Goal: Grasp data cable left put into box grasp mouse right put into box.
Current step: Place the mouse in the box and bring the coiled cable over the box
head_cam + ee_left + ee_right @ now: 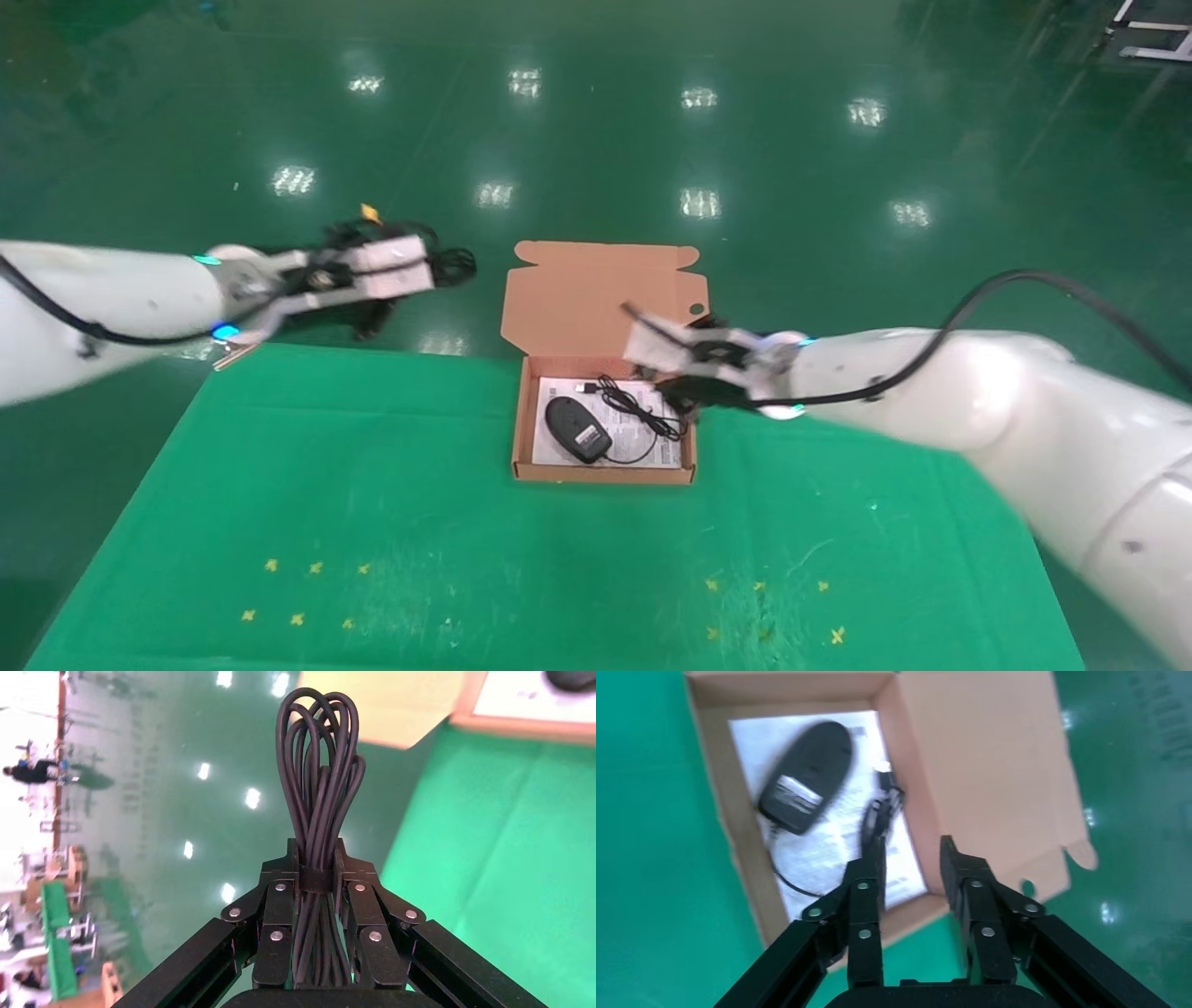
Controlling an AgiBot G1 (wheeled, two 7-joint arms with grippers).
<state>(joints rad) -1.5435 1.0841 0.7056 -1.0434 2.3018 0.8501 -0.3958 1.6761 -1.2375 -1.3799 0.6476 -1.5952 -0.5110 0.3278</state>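
Left gripper (314, 874) clamps data cable (318, 776); right gripper (910, 864) parted, empty.

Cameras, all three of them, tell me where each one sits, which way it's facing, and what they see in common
Head view: on the robot's head, looking forward and down at the green table; both arms show.
Left wrist view: on the left wrist, looking along the left gripper, shut on the data cable beyond the table's edge.
Right wrist view: on the right wrist, looking down past the open right gripper into the box.
Shared: head and right wrist views both show the mouse lying label-up in the box.
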